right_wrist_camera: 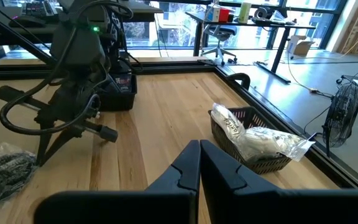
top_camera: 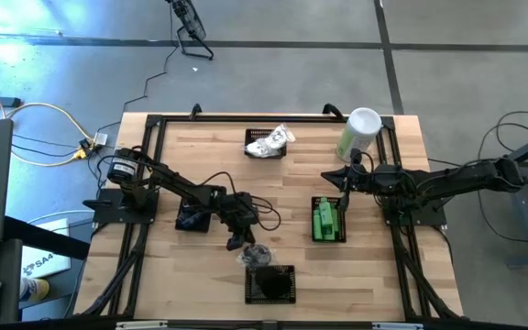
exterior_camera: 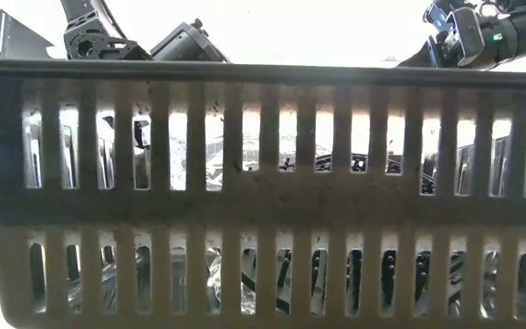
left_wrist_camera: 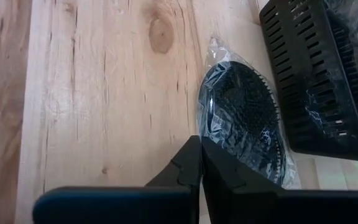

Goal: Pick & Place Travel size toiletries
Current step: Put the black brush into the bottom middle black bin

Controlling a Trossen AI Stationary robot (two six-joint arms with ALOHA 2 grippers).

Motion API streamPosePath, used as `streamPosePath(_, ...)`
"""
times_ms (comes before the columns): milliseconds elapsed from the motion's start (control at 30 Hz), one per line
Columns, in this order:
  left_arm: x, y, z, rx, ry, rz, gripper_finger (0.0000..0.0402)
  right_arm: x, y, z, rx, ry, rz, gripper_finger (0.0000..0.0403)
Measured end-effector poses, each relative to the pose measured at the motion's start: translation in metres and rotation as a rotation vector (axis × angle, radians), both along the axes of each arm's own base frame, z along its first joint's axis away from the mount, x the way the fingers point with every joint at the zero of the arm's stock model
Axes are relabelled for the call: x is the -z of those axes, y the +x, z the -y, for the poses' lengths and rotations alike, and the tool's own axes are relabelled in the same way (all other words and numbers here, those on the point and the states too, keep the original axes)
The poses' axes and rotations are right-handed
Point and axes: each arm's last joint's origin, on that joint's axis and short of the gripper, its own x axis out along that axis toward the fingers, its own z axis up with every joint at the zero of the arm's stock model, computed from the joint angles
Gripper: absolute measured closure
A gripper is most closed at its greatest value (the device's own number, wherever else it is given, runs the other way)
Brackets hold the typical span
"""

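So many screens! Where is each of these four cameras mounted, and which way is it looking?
High view: overhead, looking straight down on the wooden table and both arms.
Low view: at tabletop height, facing a slotted black basket; arm parts show above.
Left wrist view: on the left arm, past its shut left end effector toward a wrapped round black brush.
Right wrist view: on the right arm, past its shut right end effector toward the left arm.
Shared: both wrist views show that brush.
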Motion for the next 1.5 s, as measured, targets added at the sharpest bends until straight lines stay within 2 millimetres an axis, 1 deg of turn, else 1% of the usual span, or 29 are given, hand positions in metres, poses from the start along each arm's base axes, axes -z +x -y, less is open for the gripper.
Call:
streamPosePath(100, -0.001, 0.001, 0.0, -0.002, -0.001, 0.001, 0.0401, 0.0, 0.0, 0.0, 0.0, 0.0, 0.0, 0.0399)
streamPosePath(167, -0.006, 0.003, -0.003, -0.007, -0.002, 0.004, 0.0401, 0.0, 0.0, 0.0, 0.0, 0.0, 0.0, 0.0399)
streamPosePath(400, -0.03, 0.002, -0.023, 0.005, 0.067, 0.004, 0.0401, 0.0, 0.0, 0.0, -0.001, 0.0, -0.003, 0.0399)
streamPosePath(567, -0.055, -0.001, -0.038, 0.006, 0.13, -0.002, 0.0401, 0.0, 0.0, 0.0, -0.001, 0.0, -0.003, 0.0399)
streamPosePath(833, -0.105, -0.004, -0.064, -0.046, 0.285, 0.005, 0.0401, 0.001, 0.0, 0.0, 0.0, 0.0, -0.008, 0.0399)
streamPosePath(1067, -0.149, 0.001, -0.089, -0.119, 0.48, -0.003, 0.0401, 0.001, 0.0, 0.0, 0.0, -0.001, -0.012, 0.0399)
streamPosePath(1200, -0.169, 0.004, -0.104, -0.172, 0.516, 0.034, 0.0401, 0.002, 0.0, 0.0, 0.0, -0.001, -0.021, 0.0399)
streamPosePath(1333, -0.182, 0.004, -0.107, -0.197, 0.505, 0.025, 0.0401, 0.003, 0.0, 0.0, 0.0, -0.002, -0.028, 0.0399)
streamPosePath(1400, -0.185, 0.002, -0.106, -0.19, 0.502, 0.006, 0.0401, 0.003, 0.0, 0.0, 0.0, -0.002, -0.028, 0.0399)
streamPosePath(1500, -0.185, 0.002, -0.099, -0.178, 0.485, -0.007, 0.0401, 0.003, 0.0, 0.0, 0.0, -0.002, -0.028, 0.0399)
